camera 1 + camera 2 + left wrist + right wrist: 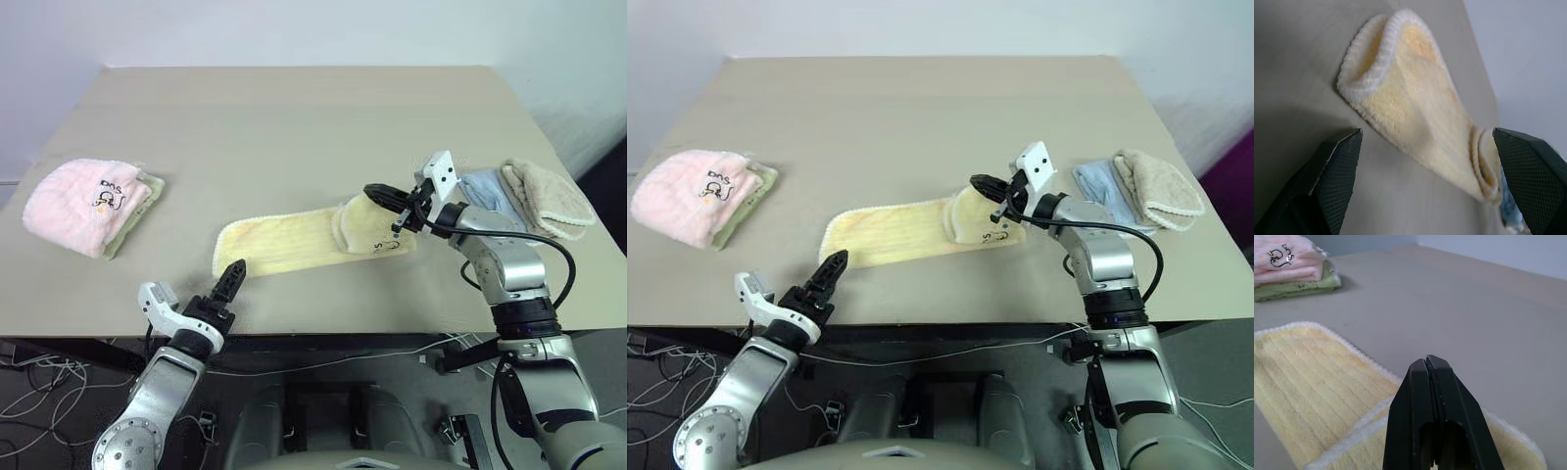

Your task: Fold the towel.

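The towel (294, 243) is pale yellow and lies as a long strip across the middle of the table (294, 127). Its right end is doubled over, with a small dark logo showing near that corner. My right gripper (377, 193) hovers just above this doubled end, shut, with nothing between its fingers (1427, 382). My left gripper (233, 277) sits low near the table's front edge, just in front of the towel's left end. It stands open and apart from the cloth, its two fingers (1337, 161) spread wide.
A folded pink towel (83, 201) rests on a green one (137, 211) at the table's left. Light blue (485, 191) and beige (549, 196) folded towels lie at the right edge, just behind my right wrist. Bare tabletop stretches behind the yellow towel.
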Controlling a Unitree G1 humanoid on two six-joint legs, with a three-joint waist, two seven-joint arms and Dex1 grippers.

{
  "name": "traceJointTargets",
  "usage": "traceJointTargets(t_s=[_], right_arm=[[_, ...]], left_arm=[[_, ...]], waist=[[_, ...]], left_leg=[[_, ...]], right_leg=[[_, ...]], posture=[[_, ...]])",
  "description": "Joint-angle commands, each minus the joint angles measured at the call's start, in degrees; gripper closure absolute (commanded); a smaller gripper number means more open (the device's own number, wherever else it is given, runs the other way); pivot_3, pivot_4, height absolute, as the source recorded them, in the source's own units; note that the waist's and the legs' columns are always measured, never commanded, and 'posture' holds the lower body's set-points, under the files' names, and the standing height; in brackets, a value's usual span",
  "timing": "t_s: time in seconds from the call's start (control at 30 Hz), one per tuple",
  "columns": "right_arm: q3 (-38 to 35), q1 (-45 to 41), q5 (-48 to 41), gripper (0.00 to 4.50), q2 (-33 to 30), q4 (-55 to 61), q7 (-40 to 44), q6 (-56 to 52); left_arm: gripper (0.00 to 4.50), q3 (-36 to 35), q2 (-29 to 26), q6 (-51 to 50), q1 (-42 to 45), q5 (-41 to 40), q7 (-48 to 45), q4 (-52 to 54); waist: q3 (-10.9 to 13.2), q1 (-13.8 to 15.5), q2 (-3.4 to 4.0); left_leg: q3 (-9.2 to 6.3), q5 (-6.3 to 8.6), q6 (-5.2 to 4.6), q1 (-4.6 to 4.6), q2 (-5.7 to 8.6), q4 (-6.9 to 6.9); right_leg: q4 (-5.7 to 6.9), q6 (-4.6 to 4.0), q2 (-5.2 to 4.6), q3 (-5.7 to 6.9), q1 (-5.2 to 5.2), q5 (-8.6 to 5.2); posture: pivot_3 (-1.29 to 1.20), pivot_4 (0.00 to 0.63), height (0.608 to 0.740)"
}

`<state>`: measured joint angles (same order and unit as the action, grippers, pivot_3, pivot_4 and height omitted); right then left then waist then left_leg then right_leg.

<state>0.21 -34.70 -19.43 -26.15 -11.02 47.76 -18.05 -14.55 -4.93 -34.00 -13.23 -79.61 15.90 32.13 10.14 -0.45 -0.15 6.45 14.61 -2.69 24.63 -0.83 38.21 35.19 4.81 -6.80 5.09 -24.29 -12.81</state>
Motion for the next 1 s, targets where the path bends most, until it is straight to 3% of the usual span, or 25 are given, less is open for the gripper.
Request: traceJointTargets(t_s=[0.03, 0.23, 0.33, 0.7, 0.9, 1.0], right_arm=[[-1.79, -0.20, -1.13, 4.48, -0.70, 3.53, 0.02, -0.27], [-2.46, 1.01, -1.28, 4.48, -0.71, 5.75, -1.03, -1.17], [-2.80, 1.99, -1.27, 4.50, -0.84, 6.94, -1.34, -1.68], [-2.39, 7.63, -0.75, 4.50, -1.63, 10.23, -1.73, -2.29], [-2.36, 9.77, -0.84, 4.50, -2.24, 11.33, -1.58, -2.54], [-2.63, 10.32, -1.02, 4.50, -2.57, 11.78, -1.74, -2.82]], left_arm=[[0.00, -0.87, -0.17, 1.17, 2.79, -1.54, 2.95, -3.40], [0.00, -1.29, -0.25, 1.70, 7.51, -3.03, 5.30, -7.82], [0.60, -1.29, -0.24, 1.97, 8.07, -3.11, 5.28, -8.22], [4.46, -4.32, 0.25, 5.68, 10.72, -4.63, 4.11, -9.36], [4.46, -6.44, -0.96, 6.64, 11.69, -5.79, 3.21, -9.43], [4.46, -8.71, -4.46, 6.54, 12.27, -5.43, 1.23, -9.73]], waist=[[0.00, 0.03, 0.00], [-0.02, 0.40, 0.03], [-0.02, 0.78, 0.03], [-0.01, 1.03, 0.02], [0.00, 1.04, 0.01], [0.00, 1.02, 0.00]], left_leg=[[0.00, -0.01, -0.02, 0.00, 0.00, 0.00], [0.00, -0.03, -0.03, -0.02, 0.02, 0.00], [0.00, -0.02, -0.03, -0.02, 0.03, 0.01], [0.00, 0.00, 0.00, 0.00, 0.00, -0.02], [0.00, 0.05, 0.09, 0.03, 0.00, -0.03], [0.00, 0.05, 0.09, 0.03, -0.01, -0.03]], right_leg=[[0.00, 0.00, 0.00, 0.00, 0.00, 0.00], [0.01, 0.01, 0.03, 0.03, 0.05, 0.00], [0.00, 0.00, 0.03, 0.03, 0.05, 0.01], [-0.03, -0.02, 0.01, 0.02, -0.01, 0.00], [-0.06, -0.03, 0.01, 0.01, -0.02, -0.01], [-0.06, -0.03, 0.02, 0.02, -0.03, -0.01]], posture=[[0.00, 0.150, 0.740], [0.00, 0.150, 0.740], [0.00, 0.150, 0.740], [0.00, 0.150, 0.740], [0.00, 0.150, 0.740], [0.00, 0.150, 0.740]])
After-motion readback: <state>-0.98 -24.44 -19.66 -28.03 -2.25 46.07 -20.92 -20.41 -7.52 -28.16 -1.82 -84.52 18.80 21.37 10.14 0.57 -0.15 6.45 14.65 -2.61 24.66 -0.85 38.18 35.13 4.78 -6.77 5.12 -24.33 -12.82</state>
